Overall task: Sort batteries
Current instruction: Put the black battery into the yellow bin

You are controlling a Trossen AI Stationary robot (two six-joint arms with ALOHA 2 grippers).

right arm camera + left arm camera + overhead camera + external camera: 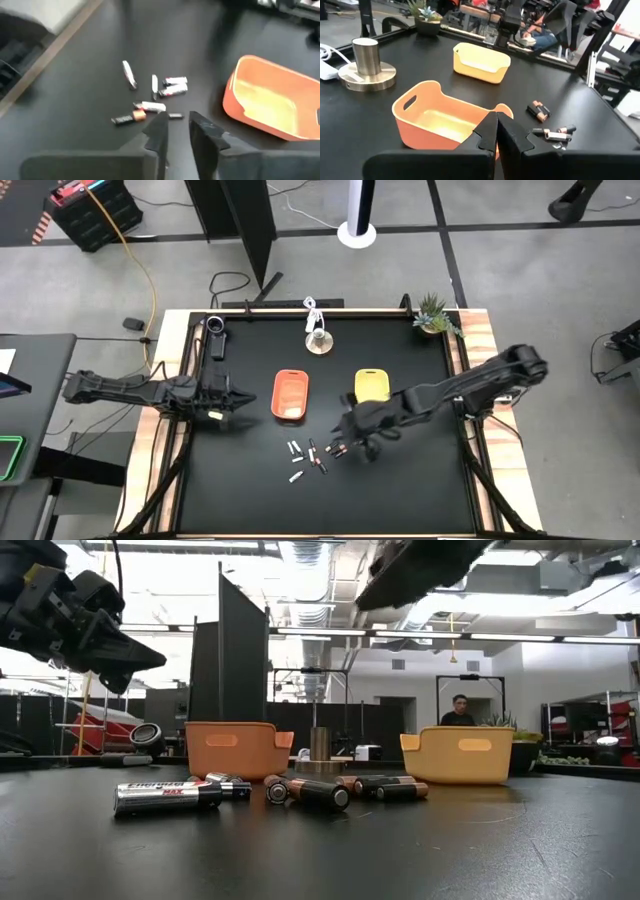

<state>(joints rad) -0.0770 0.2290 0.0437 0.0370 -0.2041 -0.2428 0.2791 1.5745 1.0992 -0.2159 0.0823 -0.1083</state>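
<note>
Several small batteries [308, 455] lie loose on the black table, between the trays and the near edge. Some are silvery, some dark with coppery ends [300, 792] [159, 92]. The orange tray [290, 395] and the yellow tray [372, 385] stand farther back. My right gripper [338, 448] [177, 125] hovers open just right of the pile and above it, touching nothing. My left gripper [245, 398] [496, 131] is shut and empty, level, just left of the orange tray [440, 117]. It sees the batteries [550, 127] to the right of that tray.
A metal cylinder on a round base [318, 340] and a white cable stand behind the trays. A potted plant [435, 315] sits at the far right corner, a black device [215, 335] at the far left. A person [460, 712] is in the room beyond.
</note>
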